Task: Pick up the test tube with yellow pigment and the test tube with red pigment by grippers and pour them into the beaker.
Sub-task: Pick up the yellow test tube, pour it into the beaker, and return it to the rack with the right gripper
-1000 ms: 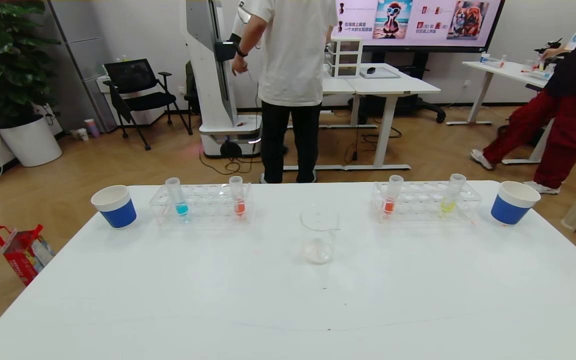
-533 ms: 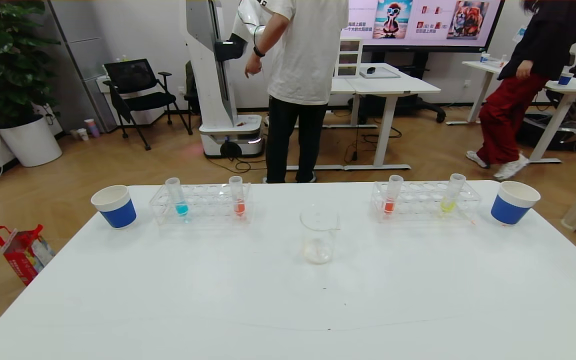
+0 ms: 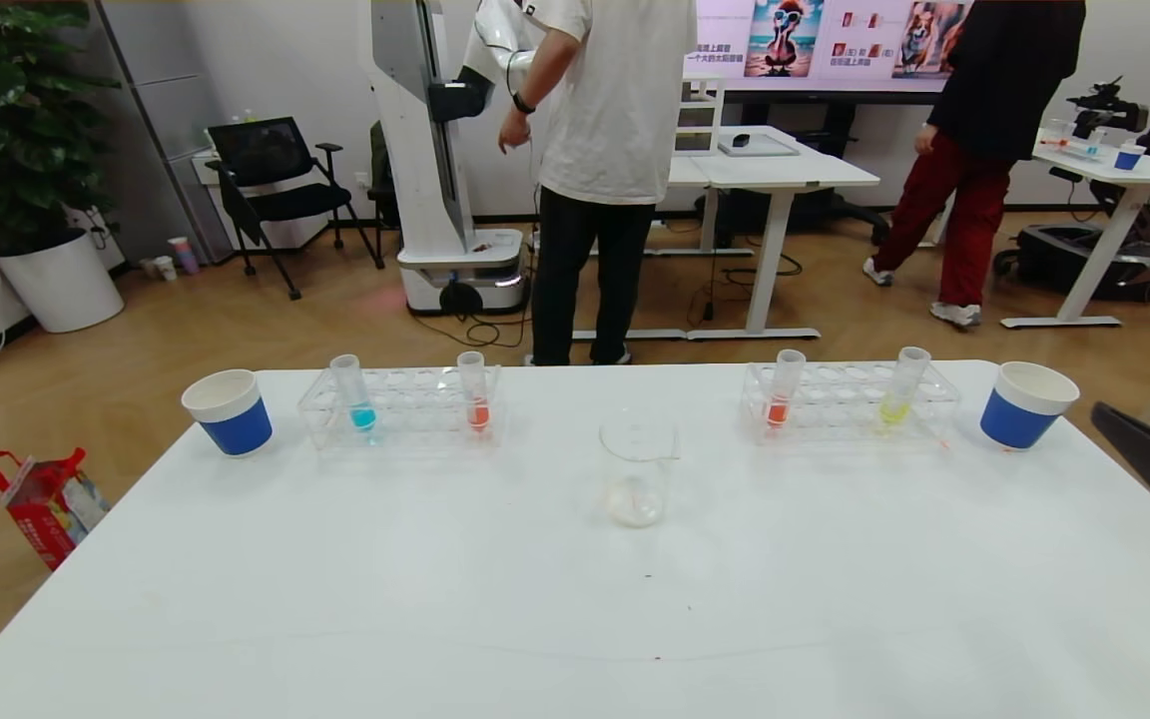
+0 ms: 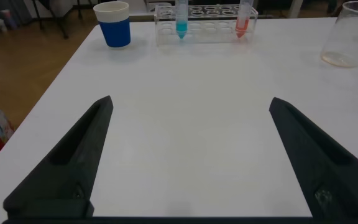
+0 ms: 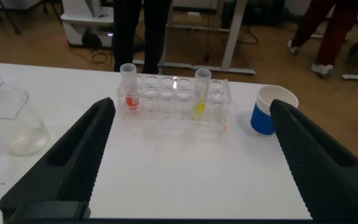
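At table's right edge, right pincer [image 3: 1149,461] open

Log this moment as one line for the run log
right pincer open, facing yellow tube | left pincer open, low | beaker empty | nothing held

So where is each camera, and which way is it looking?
Head view: up on the robot's head, looking down across the table; only the right gripper shows, at the edge.
Left wrist view: on the left arm, facing the blue tube; open left gripper frames it.
Right wrist view: on the right arm, facing the yellow tube; jaws open.
All three show the beaker.
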{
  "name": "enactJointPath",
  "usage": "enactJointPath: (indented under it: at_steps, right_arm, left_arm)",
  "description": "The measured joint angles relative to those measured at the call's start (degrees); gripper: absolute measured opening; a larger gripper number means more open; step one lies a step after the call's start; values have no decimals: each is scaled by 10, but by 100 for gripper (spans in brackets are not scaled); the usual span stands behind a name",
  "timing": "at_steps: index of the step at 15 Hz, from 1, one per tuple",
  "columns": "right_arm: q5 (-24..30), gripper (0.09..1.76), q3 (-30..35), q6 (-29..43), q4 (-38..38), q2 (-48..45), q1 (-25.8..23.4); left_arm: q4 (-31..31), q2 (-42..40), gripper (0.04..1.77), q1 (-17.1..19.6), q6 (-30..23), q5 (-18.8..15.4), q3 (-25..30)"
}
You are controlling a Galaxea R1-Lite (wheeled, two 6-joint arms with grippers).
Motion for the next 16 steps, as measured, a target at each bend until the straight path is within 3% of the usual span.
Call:
enactJointPath:
  at_steps: [7, 12, 16]
  right_arm:
    - [31, 174, -57, 0, -227, 322, -44]
    - [33, 174, -83, 0, -393, 500, -56]
    - [51, 174, -141, 0, -419, 595, -75]
  left_arm:
    - [0, 0, 175, 0, 0, 0, 0]
    - [0, 0, 175, 0, 0, 0, 0]
    - [0, 0, 175, 0, 0, 0, 0]
